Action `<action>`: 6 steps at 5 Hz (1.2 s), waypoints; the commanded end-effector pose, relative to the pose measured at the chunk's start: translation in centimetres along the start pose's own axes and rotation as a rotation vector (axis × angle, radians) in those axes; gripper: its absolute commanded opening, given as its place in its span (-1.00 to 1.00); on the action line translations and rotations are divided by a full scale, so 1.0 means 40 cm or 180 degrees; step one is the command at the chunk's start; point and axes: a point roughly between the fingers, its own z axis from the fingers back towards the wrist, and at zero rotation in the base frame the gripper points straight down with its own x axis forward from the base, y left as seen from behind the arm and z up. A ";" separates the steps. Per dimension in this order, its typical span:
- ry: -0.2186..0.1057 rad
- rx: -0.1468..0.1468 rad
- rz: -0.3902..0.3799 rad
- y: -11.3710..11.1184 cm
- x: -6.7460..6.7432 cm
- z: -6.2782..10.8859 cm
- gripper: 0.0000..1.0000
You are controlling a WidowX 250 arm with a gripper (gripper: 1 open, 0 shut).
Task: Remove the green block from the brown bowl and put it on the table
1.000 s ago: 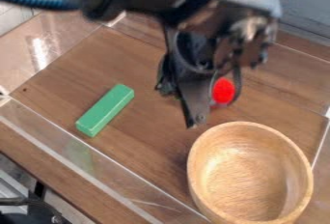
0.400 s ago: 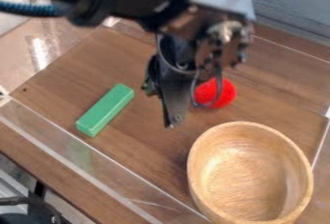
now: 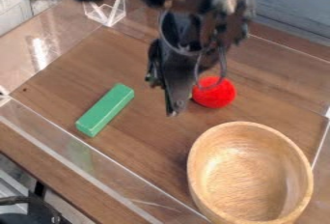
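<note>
The green block (image 3: 104,110) lies flat on the table (image 3: 77,69), left of centre and well outside the brown bowl (image 3: 196,166). The bowl stands empty at the front right. My gripper (image 3: 178,104) hangs tilted downward between the block and a red ball, its dark fingers (image 3: 171,91) above the tabletop with nothing visible between them. Motion blur hides how far apart the fingers stand. The block is about a hand's width to the gripper's left.
A red ball (image 3: 214,92) rests just right of the gripper, behind the bowl. Low clear acrylic walls (image 3: 77,155) edge the table along the front and left. Cables and the dark arm fill the upper part of the view.
The gripper has shifted left and slightly away from the bowl, uncovering the red ball it was partly hiding. Block and bowl have not moved.
</note>
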 end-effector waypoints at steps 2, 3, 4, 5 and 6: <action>-0.0096 -0.0169 0.0150 0.012 0.013 0.009 1.00; -0.0117 -0.0219 0.0308 -0.001 0.013 0.009 1.00; -0.0222 -0.0248 0.0303 -0.001 0.017 0.017 1.00; -0.0318 -0.0268 0.0294 0.000 0.021 0.025 1.00; -0.0399 -0.0261 0.0278 0.001 0.023 0.034 1.00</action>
